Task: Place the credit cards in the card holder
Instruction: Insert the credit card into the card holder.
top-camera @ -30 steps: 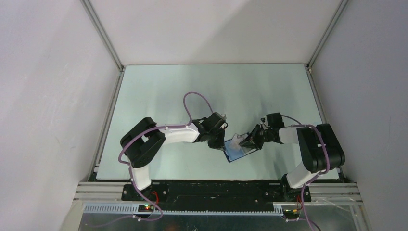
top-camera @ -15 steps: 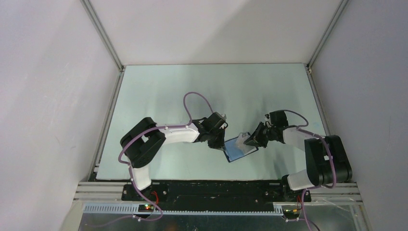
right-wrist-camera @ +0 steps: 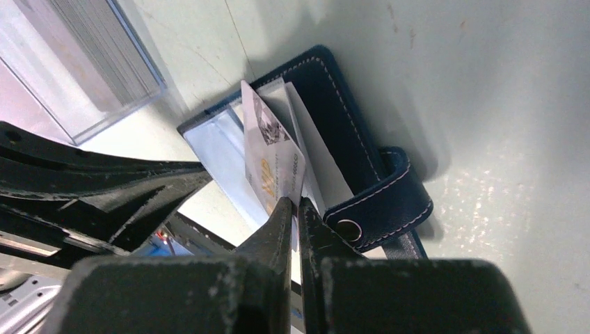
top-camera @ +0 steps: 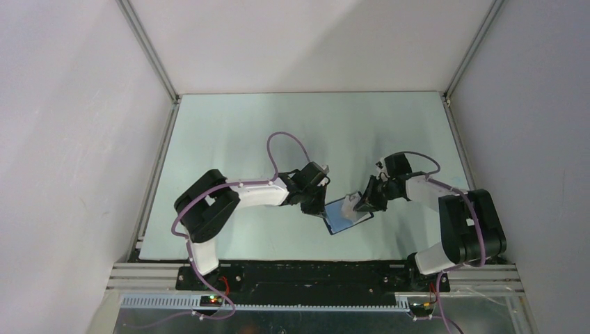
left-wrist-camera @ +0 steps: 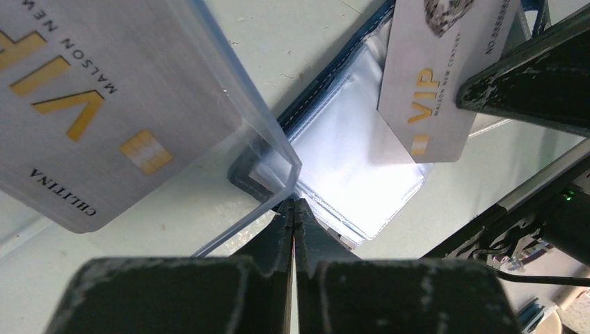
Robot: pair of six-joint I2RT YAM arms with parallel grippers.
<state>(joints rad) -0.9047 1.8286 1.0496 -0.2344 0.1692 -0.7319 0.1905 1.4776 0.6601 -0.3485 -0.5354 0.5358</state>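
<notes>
the left gripper (left-wrist-camera: 293,209) is clenched tight, its tips at the near corner of the card holder (top-camera: 346,216); whether they pinch that edge cannot be told. just beside those tips stands a clear box (left-wrist-camera: 240,97) with a silver vip card (left-wrist-camera: 90,104) showing through its wall. the card holder lies open on the table (top-camera: 236,132) between the two grippers, pale inner sleeves up, its snap strap (right-wrist-camera: 379,209) on the right gripper's side. a credit card (right-wrist-camera: 273,163) with gold lettering stands tilted on edge against the inner sleeves, its far end down among them. the right gripper (right-wrist-camera: 296,209) grasps that card by its near corner.
</notes>
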